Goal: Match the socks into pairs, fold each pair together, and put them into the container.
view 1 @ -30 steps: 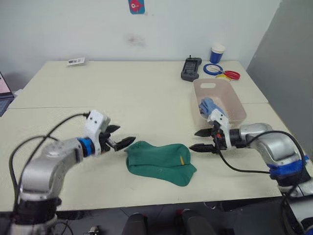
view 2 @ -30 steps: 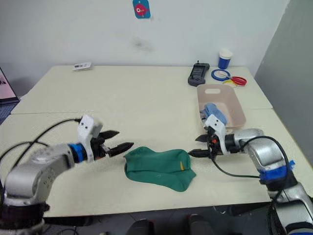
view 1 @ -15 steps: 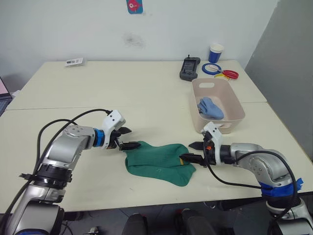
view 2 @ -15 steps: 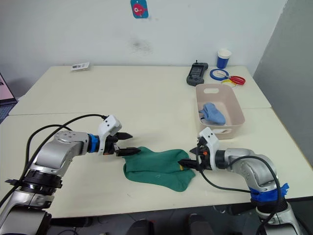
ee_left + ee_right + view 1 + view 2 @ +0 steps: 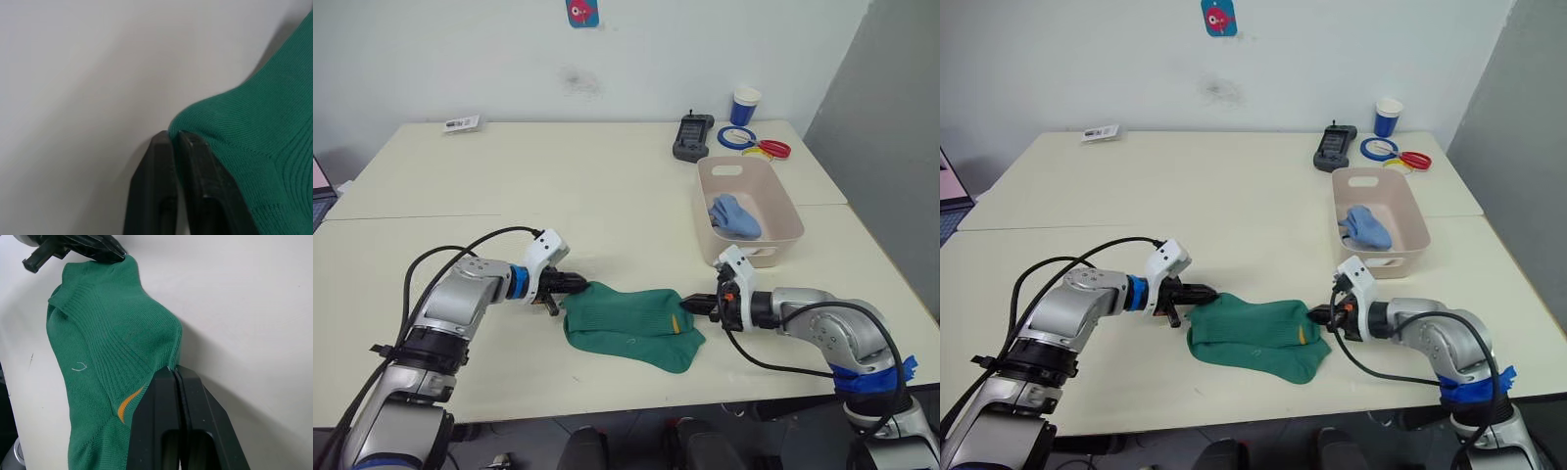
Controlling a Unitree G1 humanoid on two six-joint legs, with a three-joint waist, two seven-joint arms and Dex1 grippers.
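Observation:
Dark green socks (image 5: 631,326) with a small yellow mark lie flat near the table's front edge, seemingly one on top of the other. My left gripper (image 5: 576,285) is shut on their left edge; the left wrist view shows the fingers (image 5: 161,161) pinching the green knit (image 5: 254,147). At the opposite end, by the yellow mark, my right gripper (image 5: 690,306) is shut on the edge of the socks (image 5: 107,333). The pink-beige container (image 5: 749,176) stands at the right rear of the socks, with a light blue sock (image 5: 732,215) inside it.
Behind the container are a black handheld device (image 5: 694,136), a blue-and-white paper cup (image 5: 746,104), a blue (image 5: 738,138) tape ring and red-handled scissors. A small card (image 5: 464,122) lies at the far left. A cable trails from each arm across the table.
Both grippers were open on either side of the green socks. They moved inward and closed on the socks' left and right edges.

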